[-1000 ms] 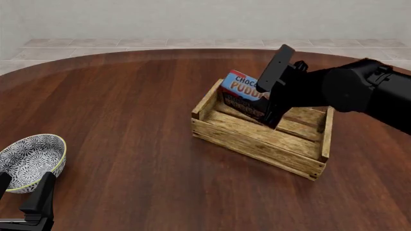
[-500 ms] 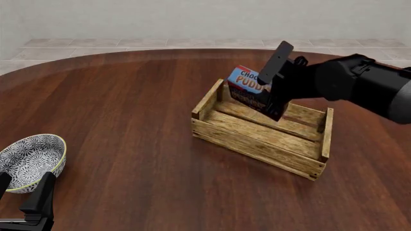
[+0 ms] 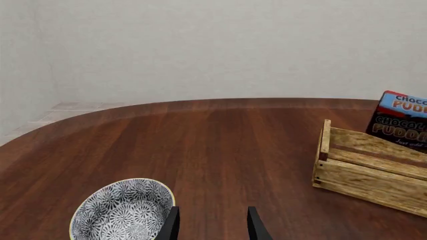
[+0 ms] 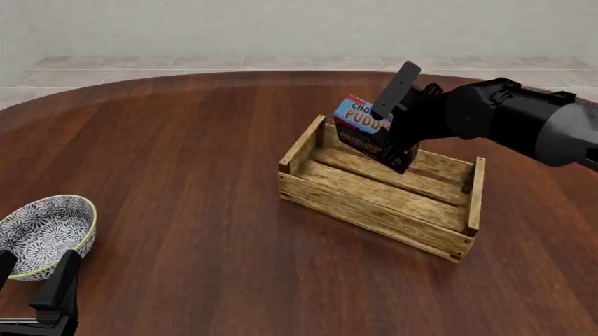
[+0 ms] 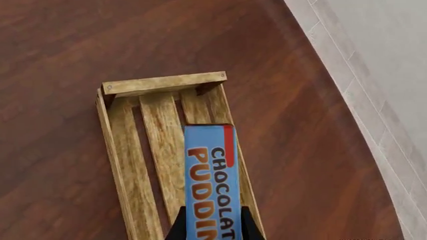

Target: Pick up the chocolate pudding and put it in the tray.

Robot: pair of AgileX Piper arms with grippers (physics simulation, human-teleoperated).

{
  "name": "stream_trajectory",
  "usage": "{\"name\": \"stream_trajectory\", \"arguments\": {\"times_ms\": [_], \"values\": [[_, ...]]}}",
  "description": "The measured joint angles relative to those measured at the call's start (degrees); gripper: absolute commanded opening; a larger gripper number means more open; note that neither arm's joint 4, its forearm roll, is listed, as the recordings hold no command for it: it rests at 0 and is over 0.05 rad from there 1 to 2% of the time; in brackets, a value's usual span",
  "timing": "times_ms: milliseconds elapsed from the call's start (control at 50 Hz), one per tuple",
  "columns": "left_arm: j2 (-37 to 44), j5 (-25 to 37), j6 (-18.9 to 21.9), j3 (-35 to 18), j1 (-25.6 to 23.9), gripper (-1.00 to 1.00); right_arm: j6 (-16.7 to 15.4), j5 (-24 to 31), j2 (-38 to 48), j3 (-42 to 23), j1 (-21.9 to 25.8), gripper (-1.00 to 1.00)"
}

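The tabletop is seen as dark reddish wood with a smooth, faintly glossy finish. The tray is made of pale, rough-grained planks left matt. The chocolate pudding, held over the tray's far side, looks like smooth printed card. The right claw around it appears as matt black plastic. The bowl, well apart from the tray, looks like glazed patterned ceramic.

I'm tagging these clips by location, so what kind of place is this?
Probably a simulated room rather than a real one: a round dark-wood table on a pale tiled floor against a bare wall, rendered flat and clean.
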Motion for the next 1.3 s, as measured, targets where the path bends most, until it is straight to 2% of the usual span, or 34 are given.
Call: {"name": "stream_trajectory", "arguments": {"times_ms": [520,1300], "values": [[0.00,0.00,0.00,0.00,0.00,1.00,3.28,-2.57,3.78,-0.23,-0.59,-1.00],[0.00,0.00,0.00,0.00,0.00,1.00,5.75,-5.71,7.55,-0.10,-0.45,-1.00]]}}
